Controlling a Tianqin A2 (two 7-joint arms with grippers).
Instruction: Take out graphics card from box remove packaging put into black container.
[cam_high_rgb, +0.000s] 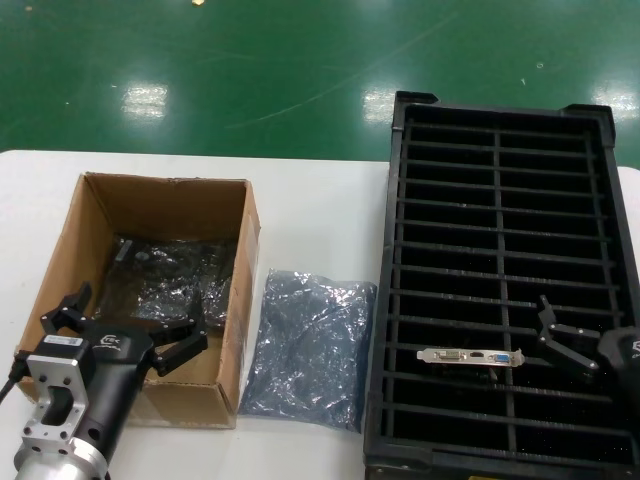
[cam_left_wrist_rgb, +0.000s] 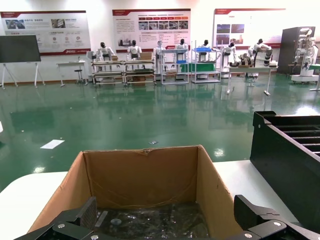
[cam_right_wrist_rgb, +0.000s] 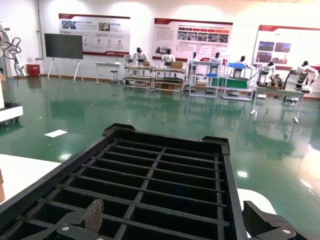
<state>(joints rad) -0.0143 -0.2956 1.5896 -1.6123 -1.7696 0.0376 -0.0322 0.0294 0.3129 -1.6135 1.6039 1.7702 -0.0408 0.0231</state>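
The brown cardboard box (cam_high_rgb: 70, 240) stands on the table's left side, and a crinkled grey bag (cam_high_rgb: 170, 280) with something dark in it lies on its floor. My left gripper (cam_high_rgb: 130, 322) hovers open over the box's near end, holding nothing. In the left wrist view its fingers (cam_left_wrist_rgb: 86, 214) straddle the bagged item (cam_left_wrist_rgb: 150, 220) inside the box (cam_left_wrist_rgb: 145, 175). A graphics card (cam_high_rgb: 470, 355) stands in a slot of the black container (cam_high_rgb: 500, 120), its silver bracket up. My right gripper (cam_high_rgb: 560, 335) is open just right of the card. An empty packaging bag (cam_high_rgb: 305, 350) lies between box and container.
The white table (cam_high_rgb: 320, 220) ends at a green floor (cam_high_rgb: 250, 70) behind. The box's near right wall is close to my left gripper's right finger. In the right wrist view the black container (cam_right_wrist_rgb: 160, 182) shows only empty slots beneath my right gripper (cam_right_wrist_rgb: 175, 220).
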